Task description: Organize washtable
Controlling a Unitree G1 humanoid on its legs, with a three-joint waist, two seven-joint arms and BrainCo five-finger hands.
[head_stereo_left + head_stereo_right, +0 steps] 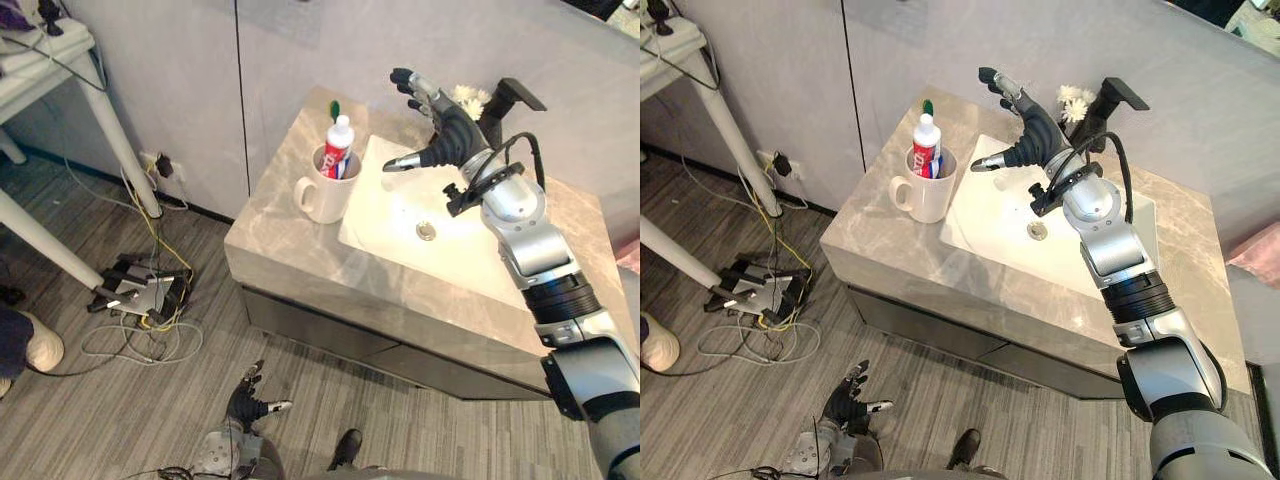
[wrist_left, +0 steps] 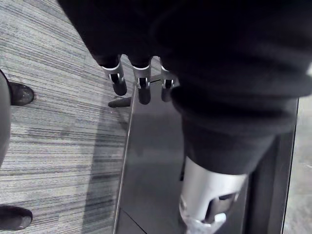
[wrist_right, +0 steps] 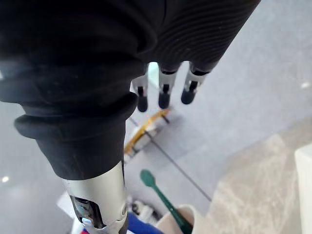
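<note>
Washtable (image 1: 270,235): a grey, marble-patterned counter on a dark cabinet, set against a pale wall, with a white rectangular basin (image 1: 385,215) sunk into its top and a round metal drain (image 1: 427,231) in the basin floor. A black faucet (image 1: 508,104) stands at the basin's rear edge, with white flowers (image 1: 468,98) just beside it. On the counter, touching the basin's left rim, stands a white mug (image 1: 322,192) with its handle turned outward. It holds an upright white toothpaste tube (image 1: 339,145) with a red and blue label, and a green toothbrush (image 1: 335,106). The right hand (image 1: 447,135) hovers above the basin's rear part, fingers spread and straight, holding nothing. The left hand (image 1: 247,402) hangs low over the striped floor (image 1: 120,420) before the cabinet, fingers relaxed and empty.
</note>
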